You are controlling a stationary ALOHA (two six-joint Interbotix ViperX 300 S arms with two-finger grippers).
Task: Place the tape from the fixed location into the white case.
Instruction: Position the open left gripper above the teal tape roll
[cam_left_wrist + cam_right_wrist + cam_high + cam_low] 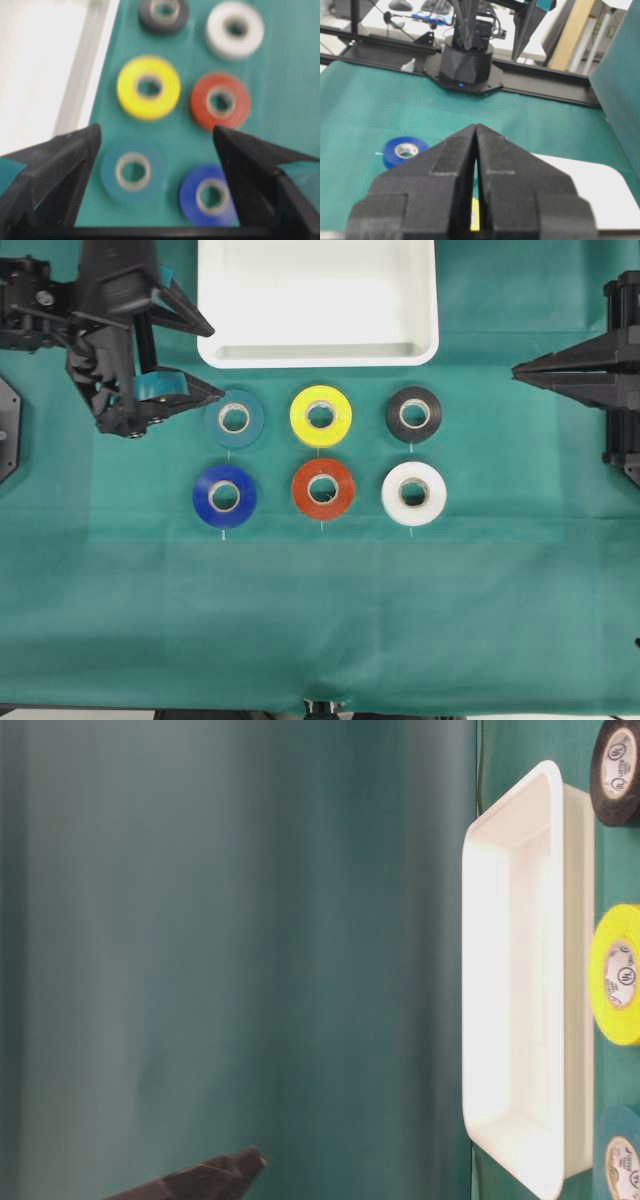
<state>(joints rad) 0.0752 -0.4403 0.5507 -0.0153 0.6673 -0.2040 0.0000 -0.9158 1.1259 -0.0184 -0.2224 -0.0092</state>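
The teal tape lies flat on the green cloth, top left of a block of rolls, just below the white case. My left gripper hovers open to the left of it and above it, beside the case's left corner. In the left wrist view the tape lies low between the spread fingers, untouched. My right gripper rests shut at the right edge, holding nothing; its tip points across the table.
Yellow and black rolls share the tape's row. Royal-blue, red and white rolls form the row below. The case holds nothing. A dark fingertip shows low in the table-level view.
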